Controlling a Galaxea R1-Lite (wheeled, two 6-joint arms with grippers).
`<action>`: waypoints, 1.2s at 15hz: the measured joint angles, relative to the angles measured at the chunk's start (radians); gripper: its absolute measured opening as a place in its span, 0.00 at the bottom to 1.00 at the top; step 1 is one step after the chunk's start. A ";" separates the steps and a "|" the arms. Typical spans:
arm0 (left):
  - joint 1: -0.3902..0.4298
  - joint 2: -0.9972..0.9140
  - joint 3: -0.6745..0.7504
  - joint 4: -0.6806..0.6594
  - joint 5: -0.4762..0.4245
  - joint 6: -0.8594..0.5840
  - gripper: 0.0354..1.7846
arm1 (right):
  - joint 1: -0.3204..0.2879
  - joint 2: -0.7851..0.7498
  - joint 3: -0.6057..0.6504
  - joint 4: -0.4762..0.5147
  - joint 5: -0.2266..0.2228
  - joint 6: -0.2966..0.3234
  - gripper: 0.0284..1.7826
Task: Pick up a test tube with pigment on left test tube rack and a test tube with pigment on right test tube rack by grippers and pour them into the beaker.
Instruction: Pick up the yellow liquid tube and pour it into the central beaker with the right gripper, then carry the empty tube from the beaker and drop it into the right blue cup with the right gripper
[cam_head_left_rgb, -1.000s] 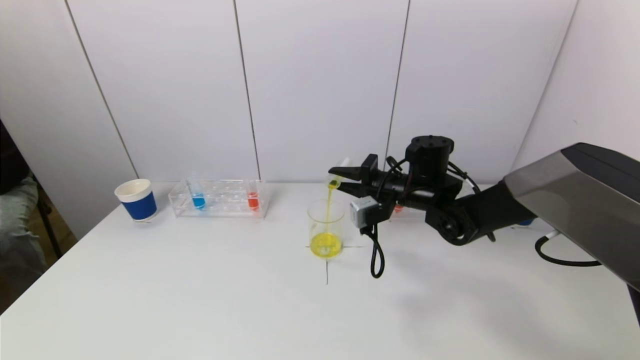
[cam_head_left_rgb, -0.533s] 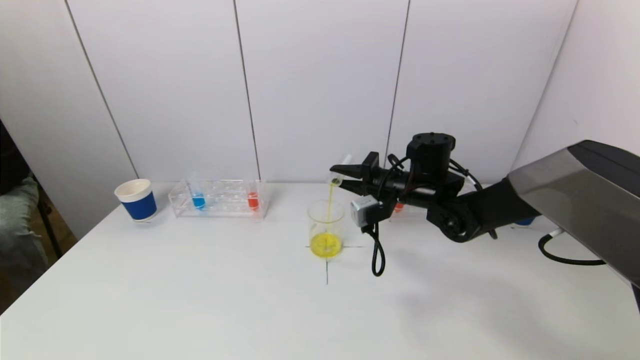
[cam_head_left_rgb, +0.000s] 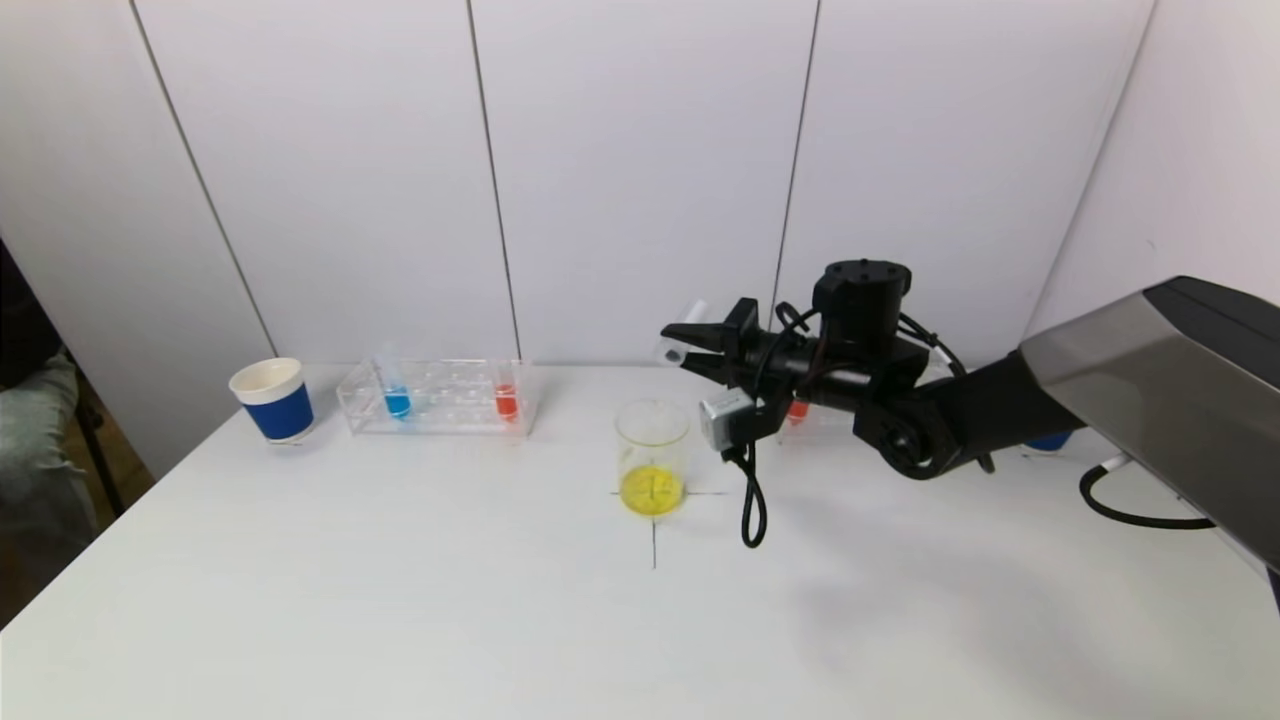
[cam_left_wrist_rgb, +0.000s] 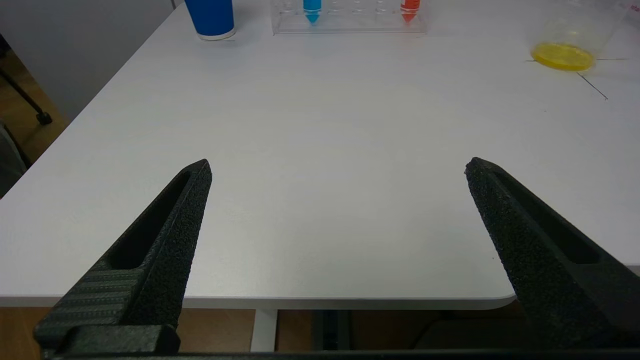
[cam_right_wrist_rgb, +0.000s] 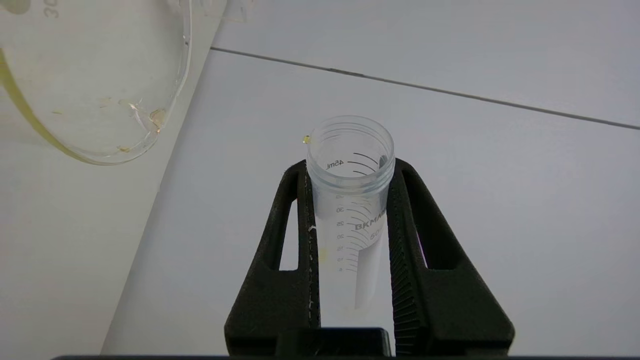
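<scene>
My right gripper (cam_head_left_rgb: 692, 347) is shut on a clear test tube (cam_head_left_rgb: 680, 338), held tilted on its side above and just right of the beaker (cam_head_left_rgb: 652, 455). In the right wrist view the tube (cam_right_wrist_rgb: 350, 200) looks empty, with a yellow drop at its lip, and the beaker's rim (cam_right_wrist_rgb: 125, 100) shows beside it. The beaker holds yellow liquid at its bottom. The left rack (cam_head_left_rgb: 440, 397) holds a blue tube (cam_head_left_rgb: 396, 395) and a red tube (cam_head_left_rgb: 506, 395). The right rack is mostly hidden behind my right arm; a red tube (cam_head_left_rgb: 797, 410) peeks out. My left gripper (cam_left_wrist_rgb: 337, 167) is open and empty, out past the table's front edge.
A blue and white paper cup (cam_head_left_rgb: 272, 399) stands left of the left rack. A black cable (cam_head_left_rgb: 752, 505) hangs from my right wrist in a loop in the air. A black cross mark (cam_head_left_rgb: 655, 540) lies under the beaker.
The yellow stream from the tube into the beaker has stopped. My right gripper has lifted the tube's mouth a little higher above the beaker.
</scene>
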 joint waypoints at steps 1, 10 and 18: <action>0.000 0.000 0.000 0.000 0.000 0.000 0.99 | 0.000 -0.003 -0.004 0.013 -0.001 -0.016 0.25; 0.000 0.000 0.000 0.000 0.000 0.000 0.99 | 0.026 -0.018 -0.001 0.019 0.003 0.098 0.25; 0.000 0.000 0.000 0.000 0.000 0.000 0.99 | 0.080 -0.055 0.021 -0.115 -0.081 0.570 0.25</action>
